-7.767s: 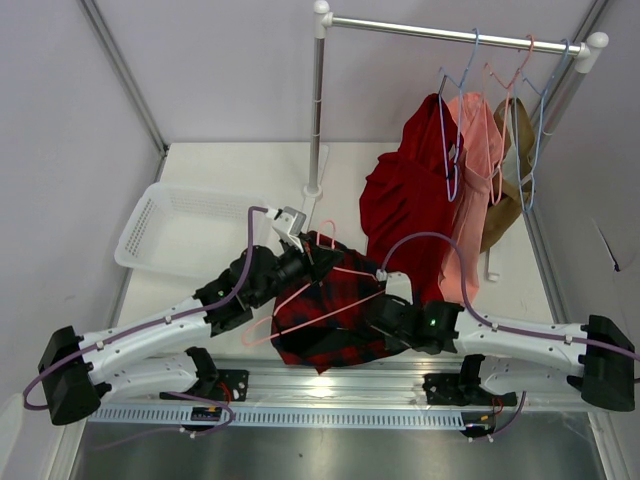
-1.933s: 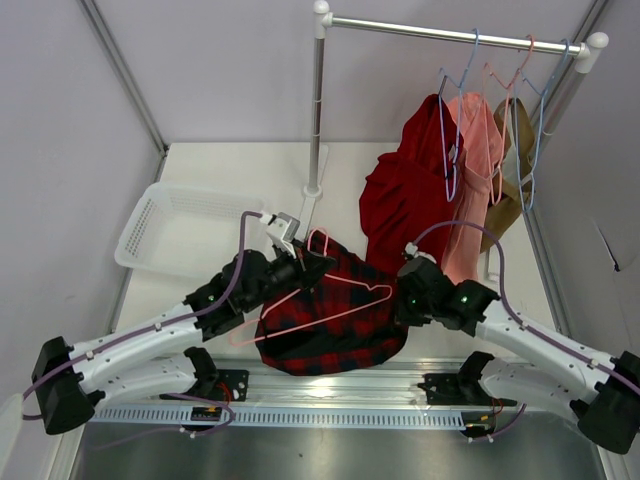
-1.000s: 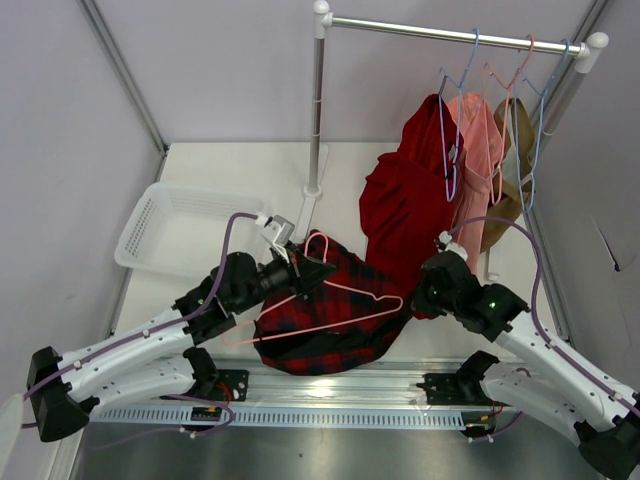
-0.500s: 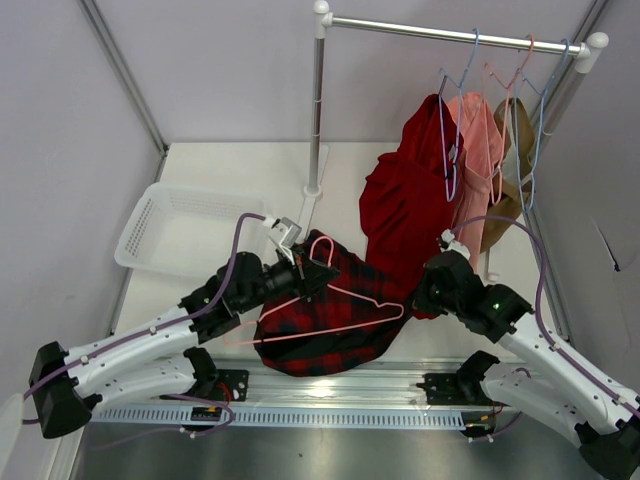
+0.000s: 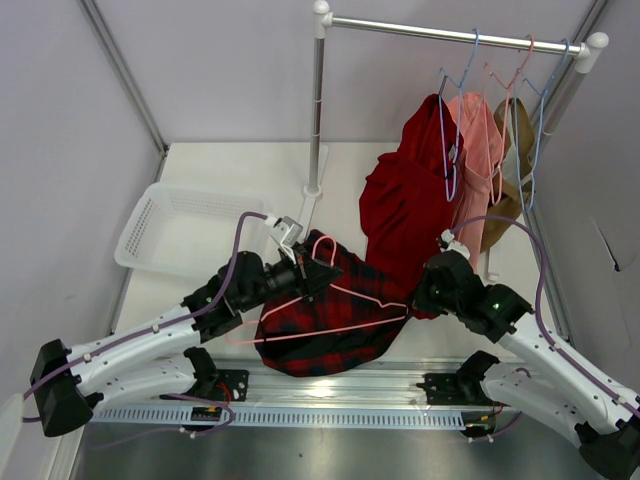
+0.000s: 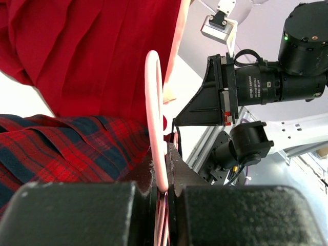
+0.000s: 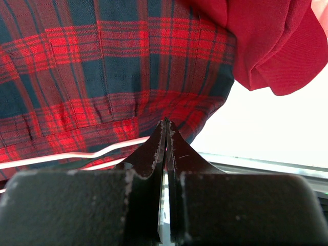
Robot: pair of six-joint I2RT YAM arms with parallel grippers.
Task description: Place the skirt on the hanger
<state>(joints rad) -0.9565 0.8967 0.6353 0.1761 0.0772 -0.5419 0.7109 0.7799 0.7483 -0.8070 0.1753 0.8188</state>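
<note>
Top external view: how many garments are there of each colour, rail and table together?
Red-and-black plaid fabric skirt: 1
Plain solid-red fabric garment: 1
Salmon-pink fabric garment: 1
Olive-brown fabric garment: 1
Total: 4

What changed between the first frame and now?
The right claw drew back rightward to the right edge of the skirt, its arm rising; the right end of the hanger shifted right with it. The left claw stayed shut on the hanger neck; the red garment hangs unmoved.
</note>
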